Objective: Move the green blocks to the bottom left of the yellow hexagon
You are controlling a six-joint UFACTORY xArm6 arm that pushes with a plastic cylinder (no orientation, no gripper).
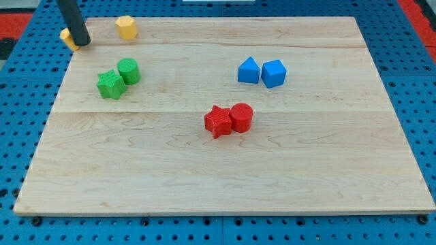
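Observation:
A green star block [110,84] and a green cylinder [129,71] touch each other at the board's upper left. A yellow hexagon [126,27] sits at the board's top edge, above and a little right of them. My tip [81,43] rests at the top left corner, against a second yellow block [68,37] that the rod partly hides. The tip is left of the yellow hexagon and above-left of the green blocks, apart from both.
A blue triangle block [248,71] and a blue cube-like block [274,73] sit side by side at the upper right. A red star [218,121] and a red cylinder [241,116] touch near the centre. The wooden board [225,184] lies on a blue pegboard.

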